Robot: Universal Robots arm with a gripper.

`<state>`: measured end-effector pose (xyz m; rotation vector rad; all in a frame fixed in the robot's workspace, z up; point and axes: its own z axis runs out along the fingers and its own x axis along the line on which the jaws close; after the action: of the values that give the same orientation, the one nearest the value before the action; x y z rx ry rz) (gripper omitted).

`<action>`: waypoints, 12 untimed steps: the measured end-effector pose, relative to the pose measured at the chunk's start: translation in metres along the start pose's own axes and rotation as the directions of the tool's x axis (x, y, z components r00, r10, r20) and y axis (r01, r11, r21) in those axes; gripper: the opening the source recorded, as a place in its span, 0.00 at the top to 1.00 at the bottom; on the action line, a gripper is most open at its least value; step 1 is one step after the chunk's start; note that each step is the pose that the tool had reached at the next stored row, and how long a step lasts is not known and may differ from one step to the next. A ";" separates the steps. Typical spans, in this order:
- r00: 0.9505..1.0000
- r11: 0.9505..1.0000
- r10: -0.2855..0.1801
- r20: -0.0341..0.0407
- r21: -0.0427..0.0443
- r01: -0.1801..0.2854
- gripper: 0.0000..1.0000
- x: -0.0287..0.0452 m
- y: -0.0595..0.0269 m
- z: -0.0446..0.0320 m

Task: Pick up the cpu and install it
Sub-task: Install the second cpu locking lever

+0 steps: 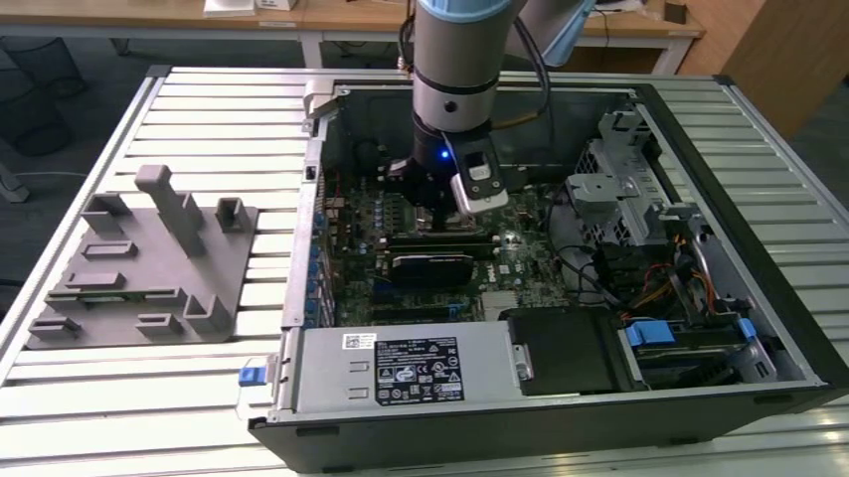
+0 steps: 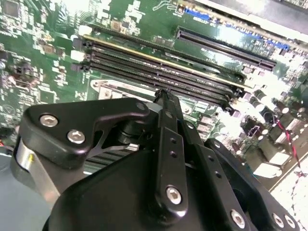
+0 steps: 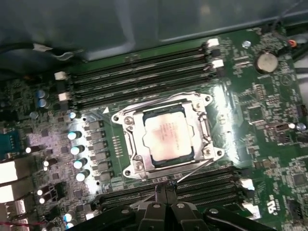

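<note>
Cpu (image 3: 168, 135) in motherboard (image 3: 269, 125) socket (slatted table (image 1: 199, 119)).

A silver-grey cylindrical robot arm (image 1: 454, 60) with a pale blue joint cap, a black wrist section showing a small blue light, a silver camera module clipped alongside, black cables, and a black gripper (image 2: 166, 98) of angular linkage plates fastened with shiny round-headed screws.

Black hand (image 2: 166, 98) low over green motherboard (image 2: 43, 53), fingertips together near black memory slots (image 2: 159, 67).
</note>
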<state>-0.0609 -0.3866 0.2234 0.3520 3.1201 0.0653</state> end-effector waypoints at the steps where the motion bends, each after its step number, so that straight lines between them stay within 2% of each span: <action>1: 1.000 1.000 -0.004 -0.001 -0.004 0.004 0.89 0.0012 -0.0006 0.0006; 4: 1.000 1.000 -0.014 -0.005 -0.021 0.014 0.89 0.0045 -0.0025 0.0026; 8: 0.999 0.998 -0.030 -0.012 -0.052 0.030 0.89 0.0087 -0.0042 0.0055; 9: 0.999 0.998 -0.033 -0.013 -0.056 0.033 0.89 0.0093 -0.0050 0.0059; 12: 0.999 0.998 -0.037 -0.014 -0.059 0.036 0.89 0.0100 -0.0104 0.0064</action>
<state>-0.0729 -0.3943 0.2166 0.2949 3.1302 0.1603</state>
